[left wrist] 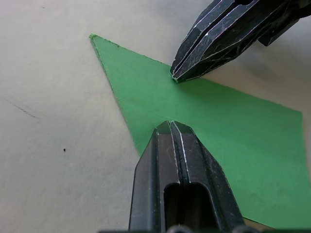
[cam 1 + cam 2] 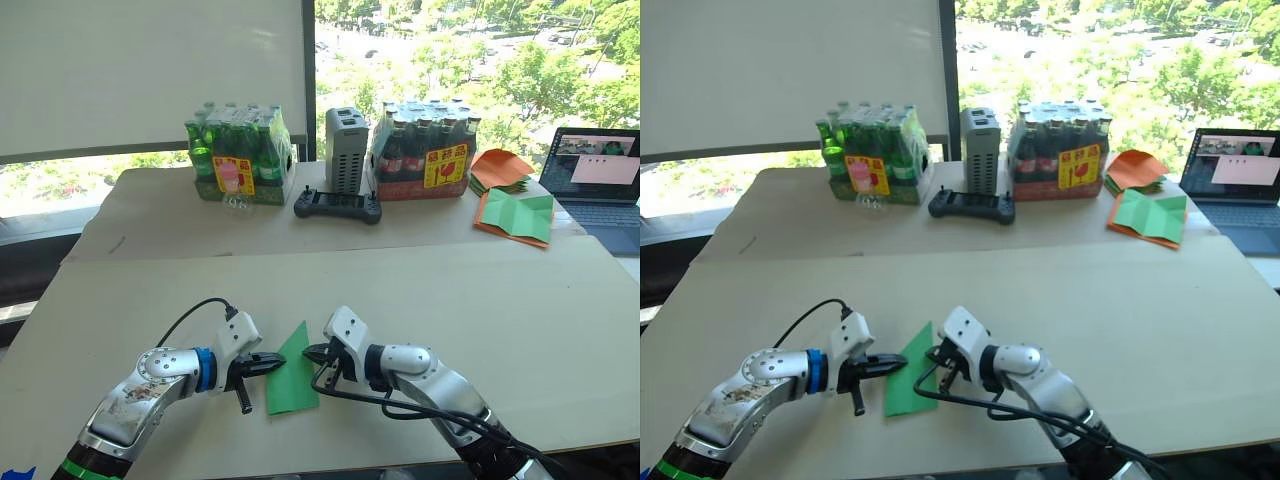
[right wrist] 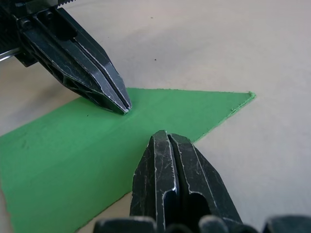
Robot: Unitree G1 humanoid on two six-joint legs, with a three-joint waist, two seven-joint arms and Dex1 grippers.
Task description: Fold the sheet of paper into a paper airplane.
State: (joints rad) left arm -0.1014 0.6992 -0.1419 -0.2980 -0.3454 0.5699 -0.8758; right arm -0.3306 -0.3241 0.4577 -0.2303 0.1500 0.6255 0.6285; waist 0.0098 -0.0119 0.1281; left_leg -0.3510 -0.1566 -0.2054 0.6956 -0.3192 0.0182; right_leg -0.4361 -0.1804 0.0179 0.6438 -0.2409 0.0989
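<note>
On the near part of the pale tan table (image 2: pixel 520 330), the bright green folded sheet of paper (image 2: pixel 292 372) lies flat as a long pointed wedge, its tip aimed away from the robot. It sits between the two grippers. The left gripper (image 2: pixel 276 363) comes in from the left with its two black fingers pressed together, holding nothing, the tip resting on the paper's left edge. The right gripper (image 2: pixel 312 352) comes in from the right, fingers likewise closed and empty, its tip at the paper's right edge.

The left wrist view shows what the head views cannot: the left gripper's closed fingers (image 1: pixel 182 170) lie over the near edge of the green wedge, and the other gripper's closed tip (image 1: pixel 176 76) touches the paper at the opposite edge. The right wrist view gives the reverse: the left gripper's tip (image 3: pixel 125 108) presses on the paper surface, while the right gripper's own fingers (image 3: pixel 170 165) meet the edge nearest them. Both wrist views show the sharp point of the wedge lying flat on the table.

The head views alone show the far side of the table: a shrink-wrapped pack of green bottles (image 2: pixel 238 152), a black handheld controller (image 2: pixel 337 205), a grey upright box (image 2: pixel 346 148), a pack of dark bottles with red labels (image 2: pixel 424 150), orange papers (image 2: pixel 498 168), a green sheet edged with orange (image 2: pixel 516 217) and an open laptop (image 2: pixel 598 180).
</note>
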